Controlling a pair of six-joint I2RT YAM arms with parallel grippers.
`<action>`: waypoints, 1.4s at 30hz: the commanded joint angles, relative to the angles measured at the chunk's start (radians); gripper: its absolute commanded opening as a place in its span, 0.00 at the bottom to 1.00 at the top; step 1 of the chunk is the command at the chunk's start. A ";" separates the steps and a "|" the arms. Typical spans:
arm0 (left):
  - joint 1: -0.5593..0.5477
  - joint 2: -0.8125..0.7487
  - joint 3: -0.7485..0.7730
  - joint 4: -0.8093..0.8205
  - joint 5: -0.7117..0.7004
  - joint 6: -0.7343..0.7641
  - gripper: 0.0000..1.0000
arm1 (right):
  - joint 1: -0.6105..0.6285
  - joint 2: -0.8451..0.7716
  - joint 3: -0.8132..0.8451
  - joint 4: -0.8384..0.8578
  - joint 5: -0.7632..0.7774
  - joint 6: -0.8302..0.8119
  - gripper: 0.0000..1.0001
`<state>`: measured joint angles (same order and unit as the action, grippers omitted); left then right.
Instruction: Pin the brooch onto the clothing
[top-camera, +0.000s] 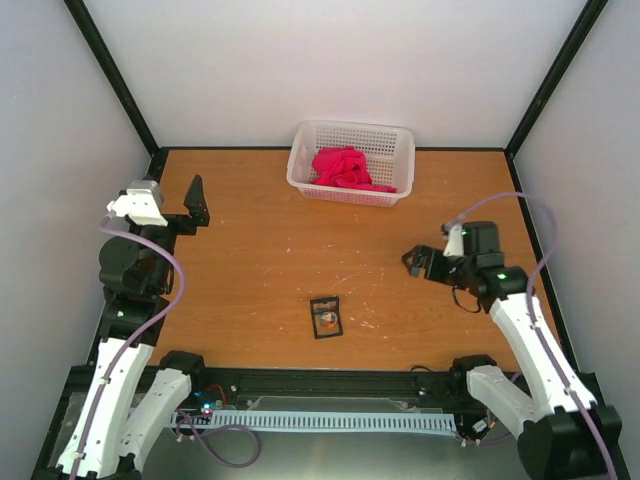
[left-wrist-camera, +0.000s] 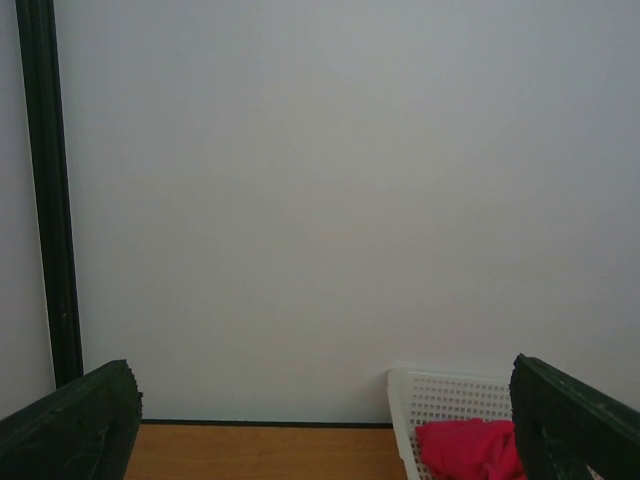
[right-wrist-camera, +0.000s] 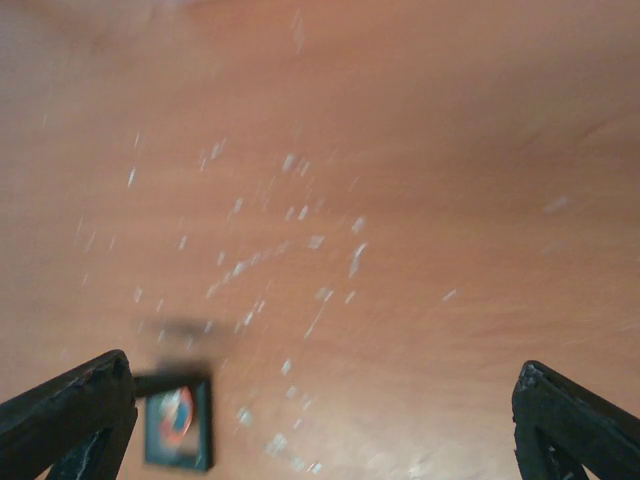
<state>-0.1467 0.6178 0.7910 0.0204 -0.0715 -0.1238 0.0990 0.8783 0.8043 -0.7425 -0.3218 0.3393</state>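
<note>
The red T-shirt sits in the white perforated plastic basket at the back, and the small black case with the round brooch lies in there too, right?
No: the red T-shirt is in the white basket, but the black case with the round brooch lies on the wooden table near the front, per the top view.

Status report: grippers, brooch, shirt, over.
Left gripper and right gripper open, empty. Brooch in black case on table. Shirt bunched in basket. Nothing blocking.
</note>
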 joint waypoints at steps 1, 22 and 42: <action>0.015 -0.008 -0.004 0.063 0.018 -0.024 1.00 | 0.135 0.066 -0.121 0.140 -0.192 0.138 1.00; 0.014 -0.025 -0.013 0.099 0.049 -0.036 1.00 | 0.776 0.590 -0.122 0.583 -0.122 0.446 1.00; -0.007 -0.046 -0.013 0.093 0.029 -0.032 1.00 | 0.917 0.963 0.242 0.585 -0.049 0.455 1.00</action>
<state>-0.1471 0.5846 0.7734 0.0898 -0.0338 -0.1478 0.9890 1.7493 0.9421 -0.1646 -0.3878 0.8051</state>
